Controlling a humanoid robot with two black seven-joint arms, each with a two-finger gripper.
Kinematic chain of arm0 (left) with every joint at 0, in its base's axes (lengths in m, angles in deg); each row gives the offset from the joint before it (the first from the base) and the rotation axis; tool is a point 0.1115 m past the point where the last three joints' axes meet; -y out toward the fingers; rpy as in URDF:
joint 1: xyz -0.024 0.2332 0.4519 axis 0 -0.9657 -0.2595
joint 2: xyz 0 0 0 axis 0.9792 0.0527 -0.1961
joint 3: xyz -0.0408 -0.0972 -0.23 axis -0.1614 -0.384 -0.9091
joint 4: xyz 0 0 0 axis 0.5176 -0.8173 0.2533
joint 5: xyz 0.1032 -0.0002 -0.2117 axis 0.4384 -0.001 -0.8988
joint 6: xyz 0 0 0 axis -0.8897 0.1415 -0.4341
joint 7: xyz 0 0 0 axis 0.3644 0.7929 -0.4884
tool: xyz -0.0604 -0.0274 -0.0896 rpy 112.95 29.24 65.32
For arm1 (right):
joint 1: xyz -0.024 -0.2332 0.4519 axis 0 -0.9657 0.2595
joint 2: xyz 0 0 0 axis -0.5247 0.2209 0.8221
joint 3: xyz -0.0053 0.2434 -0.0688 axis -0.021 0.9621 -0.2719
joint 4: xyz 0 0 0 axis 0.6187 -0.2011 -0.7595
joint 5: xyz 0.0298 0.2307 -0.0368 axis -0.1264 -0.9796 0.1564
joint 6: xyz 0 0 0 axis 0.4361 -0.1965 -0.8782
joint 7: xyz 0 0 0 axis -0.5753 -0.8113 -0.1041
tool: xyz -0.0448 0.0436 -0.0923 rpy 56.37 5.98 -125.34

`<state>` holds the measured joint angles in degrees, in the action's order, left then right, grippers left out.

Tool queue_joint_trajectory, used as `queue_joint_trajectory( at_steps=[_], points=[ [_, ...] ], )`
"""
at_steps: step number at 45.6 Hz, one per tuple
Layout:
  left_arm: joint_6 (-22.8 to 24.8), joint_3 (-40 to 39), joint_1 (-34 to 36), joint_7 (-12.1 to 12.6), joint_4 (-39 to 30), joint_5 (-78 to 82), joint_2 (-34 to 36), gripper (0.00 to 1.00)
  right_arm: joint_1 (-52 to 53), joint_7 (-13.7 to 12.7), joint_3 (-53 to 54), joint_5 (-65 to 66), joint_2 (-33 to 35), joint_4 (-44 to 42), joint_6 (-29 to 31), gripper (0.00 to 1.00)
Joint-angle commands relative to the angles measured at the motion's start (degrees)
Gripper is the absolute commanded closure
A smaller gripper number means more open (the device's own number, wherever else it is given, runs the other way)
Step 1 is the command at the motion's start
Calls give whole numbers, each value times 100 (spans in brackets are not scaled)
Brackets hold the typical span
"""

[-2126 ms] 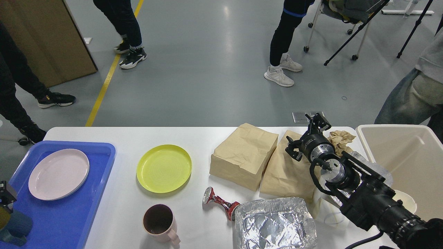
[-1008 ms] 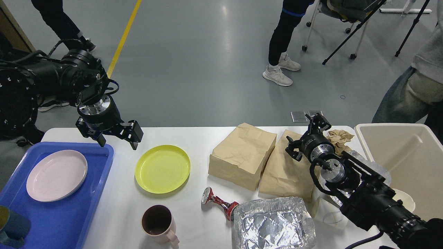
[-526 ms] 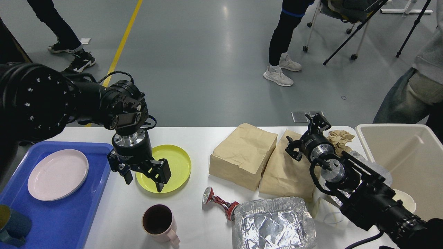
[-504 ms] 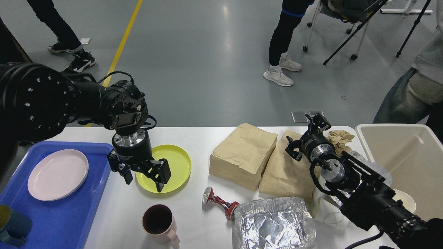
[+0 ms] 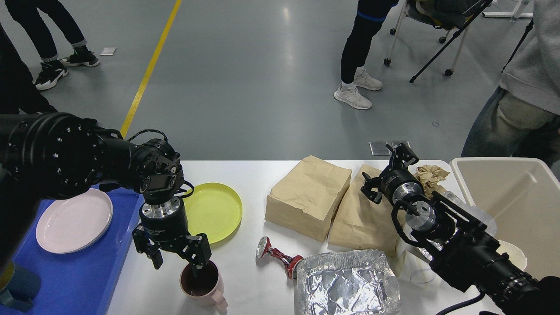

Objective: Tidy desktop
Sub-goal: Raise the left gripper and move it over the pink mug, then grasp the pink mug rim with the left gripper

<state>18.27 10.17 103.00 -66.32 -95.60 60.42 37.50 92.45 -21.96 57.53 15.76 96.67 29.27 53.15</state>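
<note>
The left arm covers part of the blue tray point(image 5: 87, 280) and the yellow plate point(image 5: 216, 210). The frame's lower edge crops the foil container point(image 5: 348, 284), the pink mug point(image 5: 205, 288) handle, and the table point(image 5: 253, 175).

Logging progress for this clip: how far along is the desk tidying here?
Early. A pink plate already sits on the blue tray. The open left hand is over the pink mug, one finger inside its rim, not gripping. The right hand hangs open. The yellow plate, paper bags, crushed can and foil tray remain on the desktop.
</note>
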Motion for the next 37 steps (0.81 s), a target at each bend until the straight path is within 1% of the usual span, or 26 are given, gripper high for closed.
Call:
queue_joint_trajectory(
  at_steps=[1,5,14,21,24,28,33,37],
  points=[
    [0,-4,-120,44,196,-3,-14,7,0,0,2,0,0,1,0,0],
    [0,-4,-172,141,354,-11,-14,8,0,0,2,0,0,1,0,0],
    [0,-179,-392,185,548,-11,-49,9,0,0,2,0,0,1,0,0],
    [0,-478,-533,422,609,-11,-84,9,0,0,2,0,0,1,0,0],
    [0,-548,-568,510,618,-20,-93,13,0,0,2,0,0,1,9,0],
    [0,-557,-577,545,618,-20,-84,26,0,0,2,0,0,1,0,0],
    [0,-549,-586,554,618,-20,-84,32,0,0,2,0,0,1,0,0],
    [0,-549,-595,554,618,-20,-84,40,0,0,-7,0,0,1,0,0]
  ],
)
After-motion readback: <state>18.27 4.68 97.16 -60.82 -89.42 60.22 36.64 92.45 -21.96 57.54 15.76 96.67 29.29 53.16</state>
